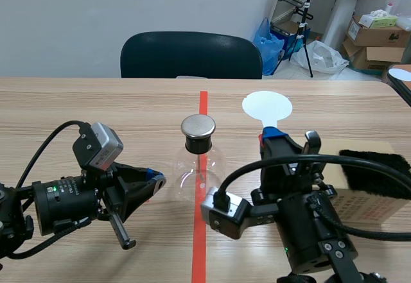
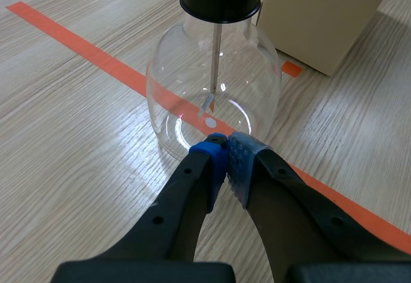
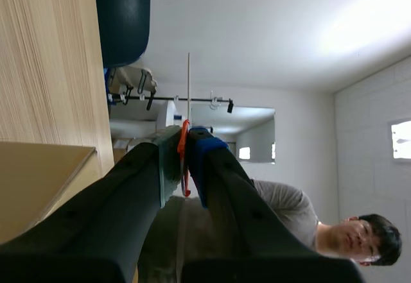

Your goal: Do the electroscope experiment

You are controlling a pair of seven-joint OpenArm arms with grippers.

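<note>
The electroscope, a clear glass flask (image 1: 198, 171) with a black stopper and round metal cap (image 1: 198, 126), stands on the red tape line at mid-table. Through its glass (image 2: 215, 90) I see the thin metal rod. My left gripper (image 1: 156, 180) lies low just left of the flask, shut on nothing, blue pads (image 2: 221, 161) almost at the glass. My right gripper (image 1: 270, 134) points about level to the right of the flask, shut on the red handle (image 3: 183, 148) of a paddle with a white disc (image 1: 266, 106), which shows edge-on (image 3: 189, 84) in the right wrist view.
A cardboard box (image 1: 369, 199) with black fur cloth (image 1: 376, 164) on top sits at the right, also beyond the flask (image 2: 321, 20). A dark chair (image 1: 191, 55) stands behind the table. A person (image 3: 302, 222) appears in the right wrist view.
</note>
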